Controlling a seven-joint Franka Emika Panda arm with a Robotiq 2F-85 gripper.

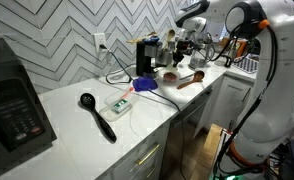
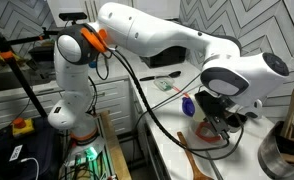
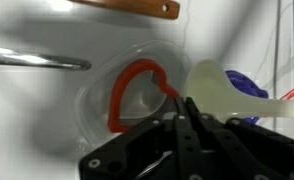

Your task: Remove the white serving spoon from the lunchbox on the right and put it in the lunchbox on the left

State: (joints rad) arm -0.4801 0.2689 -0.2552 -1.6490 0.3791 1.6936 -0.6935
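Note:
In the wrist view a clear lunchbox with a red heart-shaped cutter in it [image 3: 117, 100] lies under my gripper [image 3: 184, 108]. The white serving spoon [image 3: 219, 88] rests with its bowl at the box's right edge, just right of my fingertips, and its handle runs off to the right. My fingers are pressed together above the red cutter. In an exterior view my gripper [image 2: 219, 120] hangs just above the clear box [image 2: 209, 137]. In an exterior view it sits far back on the counter [image 1: 187, 52]. A second lunchbox is visible.
A blue-rimmed object [image 3: 249, 82] lies under the spoon handle. A wooden spoon [image 3: 127, 6] and a metal handle [image 3: 37, 60] lie nearby. A black ladle [image 1: 97, 115] and a small box [image 1: 118, 104] sit on the white counter. A metal pot [image 2: 282, 150] stands beside the box.

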